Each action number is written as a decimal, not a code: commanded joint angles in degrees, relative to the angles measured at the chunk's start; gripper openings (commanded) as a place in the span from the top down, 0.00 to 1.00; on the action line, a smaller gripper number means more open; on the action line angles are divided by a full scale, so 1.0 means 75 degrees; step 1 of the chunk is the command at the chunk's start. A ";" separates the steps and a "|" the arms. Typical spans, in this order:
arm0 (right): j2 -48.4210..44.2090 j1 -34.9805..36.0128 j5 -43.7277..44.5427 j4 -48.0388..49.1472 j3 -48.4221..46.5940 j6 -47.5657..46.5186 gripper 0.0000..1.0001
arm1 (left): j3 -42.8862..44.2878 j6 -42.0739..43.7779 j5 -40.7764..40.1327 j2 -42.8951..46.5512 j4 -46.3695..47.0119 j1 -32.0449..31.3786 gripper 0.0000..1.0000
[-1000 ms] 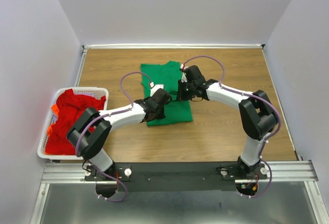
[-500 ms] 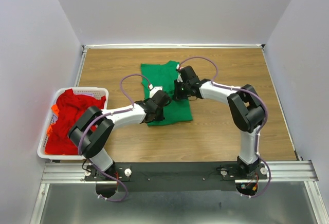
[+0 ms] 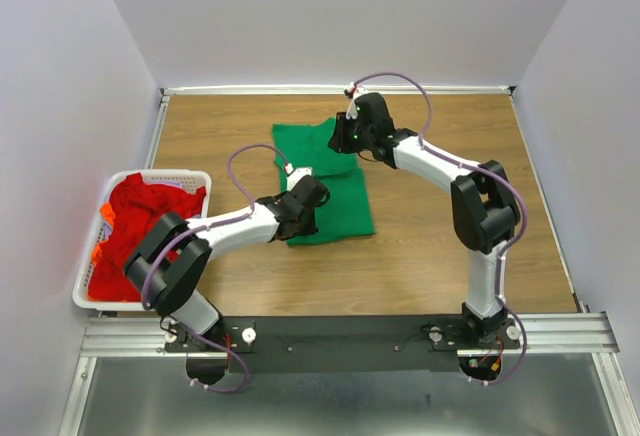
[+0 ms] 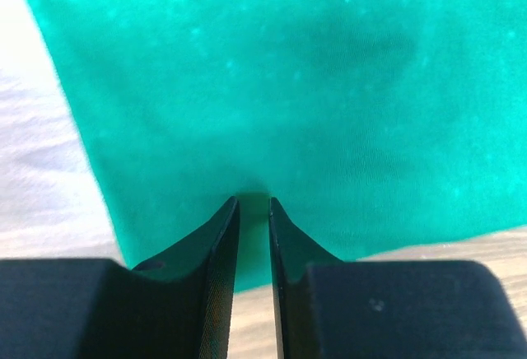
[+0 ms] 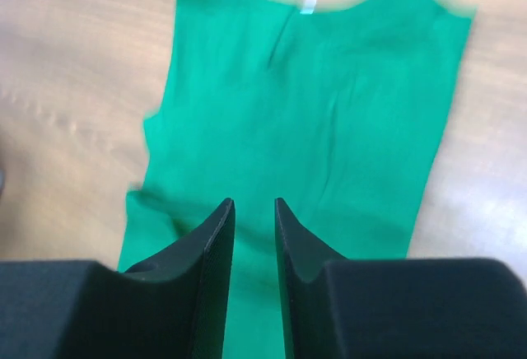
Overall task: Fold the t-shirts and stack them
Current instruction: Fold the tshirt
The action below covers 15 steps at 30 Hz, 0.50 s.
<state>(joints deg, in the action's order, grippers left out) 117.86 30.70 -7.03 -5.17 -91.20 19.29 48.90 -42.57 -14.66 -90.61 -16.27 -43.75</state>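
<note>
The green t-shirt [image 3: 340,201] lies partly folded as a flat oblong in the middle of the table. My left gripper [image 3: 305,211] rests low at its near left corner; in the left wrist view [image 4: 253,201] the jaws stand a narrow gap apart with their tips at the cloth [image 4: 288,87], and nothing is pinched between them. My right gripper [image 3: 342,141] hovers above the shirt's far end, jaws slightly apart and empty [image 5: 254,202], with the shirt [image 5: 313,112] spread below. Red t-shirts [image 3: 140,226] with some orange are heaped in the basket.
The white slatted basket [image 3: 85,296] sits at the table's left edge. Bare wooden table [image 3: 450,246] surrounds the shirt. White walls close in the back and sides. A metal rail [image 3: 350,331] with the arm bases runs along the near edge.
My right gripper has moved from the shirt's middle towards its far end and risen off the cloth. My left gripper has stayed at the near left corner.
</note>
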 commanded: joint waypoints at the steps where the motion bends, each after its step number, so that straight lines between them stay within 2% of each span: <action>1: -0.0819 0.0055 -0.0587 0.0161 0.1244 0.0239 0.66 | 0.0194 -0.0254 -0.0390 0.0818 -0.0140 0.0195 0.70; 5: -0.1336 -0.0097 -0.1007 0.0361 0.2198 0.0393 0.66 | 0.0124 0.0061 0.0171 0.1136 0.0633 0.0968 0.70; 7: -0.1371 -0.0167 -0.1638 0.0361 0.2432 0.0242 0.66 | 0.0311 0.0354 0.0383 0.0752 0.0856 0.1249 0.70; 11: -0.1161 -0.0167 -0.2190 0.0338 0.2562 0.0112 0.67 | 0.0954 0.0847 0.0641 -0.0138 0.0904 0.1414 0.71; 15: -0.0821 -0.0191 -0.2274 0.0349 0.2376 0.0100 0.68 | 0.1704 0.1116 0.0770 -0.0925 0.0916 0.1543 0.73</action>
<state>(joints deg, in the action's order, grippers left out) 109.49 29.56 -20.12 -3.84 -72.55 20.91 57.84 -37.45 -11.14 -93.49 -10.61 -33.06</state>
